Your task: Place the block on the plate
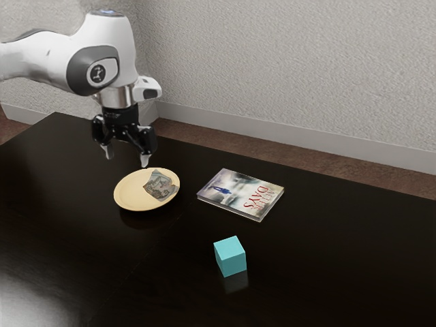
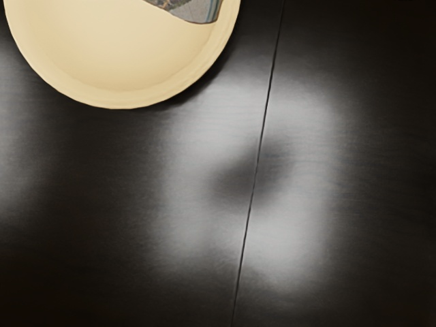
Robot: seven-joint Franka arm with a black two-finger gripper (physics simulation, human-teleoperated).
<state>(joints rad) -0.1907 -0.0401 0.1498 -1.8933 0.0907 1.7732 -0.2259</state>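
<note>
My gripper [image 1: 126, 157] hangs above the table behind the plate in the exterior view, fingers spread apart with nothing between them. A cream plate [image 1: 133, 195] lies on the table just below and in front of it, with a grey patterned piece on its surface. The teal block [image 1: 230, 256] rests on the bare table, well toward the exterior view's right and front from the plate. In the wrist view part of the plate [image 2: 112, 68] is seen, with an edge of the patterned piece.
A book [image 1: 241, 194] lies flat on the dark table [image 1: 347, 238], between the plate and the exterior view's right, farther back than the block. A pale wall [image 1: 293, 68] rises behind the table.
</note>
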